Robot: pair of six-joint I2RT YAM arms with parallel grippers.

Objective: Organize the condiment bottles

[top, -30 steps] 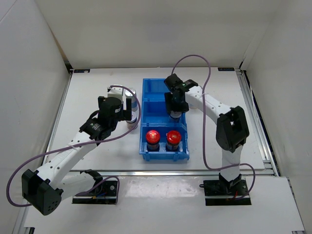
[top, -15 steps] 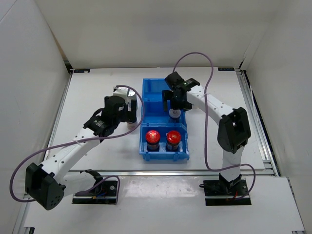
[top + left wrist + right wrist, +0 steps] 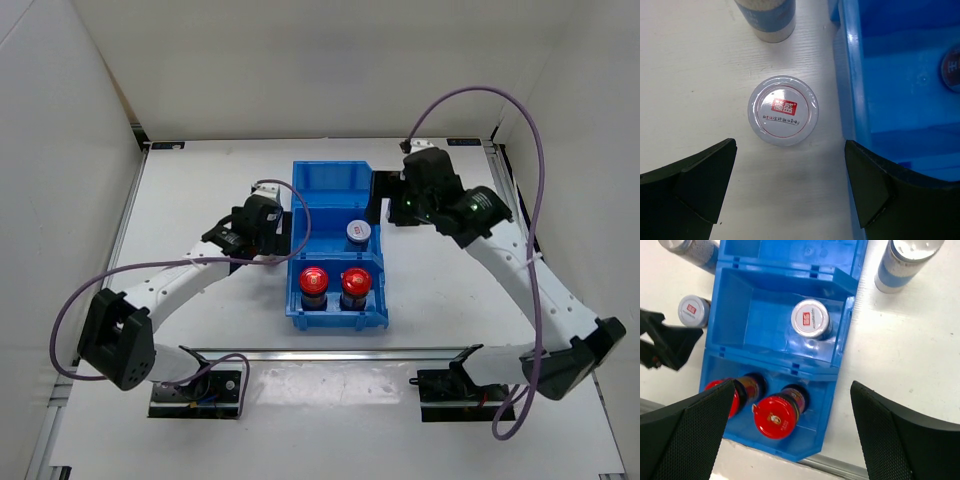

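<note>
- The left gripper (image 3: pixel 790 150) has its jaws spread wide and grips nothing.
- Just ahead of its fingertips, centred on the gap, a silver-lidded jar (image 3: pixel 783 110) stands upright on the table (image 3: pixel 690 90). Neither finger touches it.
- The wall of the blue bin (image 3: pixel 847 75) runs just beside the finger on the right of the wrist view.
- Further ahead, past the jar, stands a blue-and-white cylinder (image 3: pixel 766 20).
- The right gripper (image 3: pixel 792 390) also has its jaws spread wide with nothing between them, and it hangs well above the bin.
- Below its gap, in the bin's nearest compartment, two red-lidded jars (image 3: pixel 774 417) sit side by side. One is partly hidden by a finger.
- Beyond them, in the middle compartment, a second silver-lidded jar (image 3: pixel 811 318) stands toward the right wall.
- Farthest ahead and off to the right, outside the bin, a second cylinder (image 3: pixel 905 262) stands on the table.
</note>
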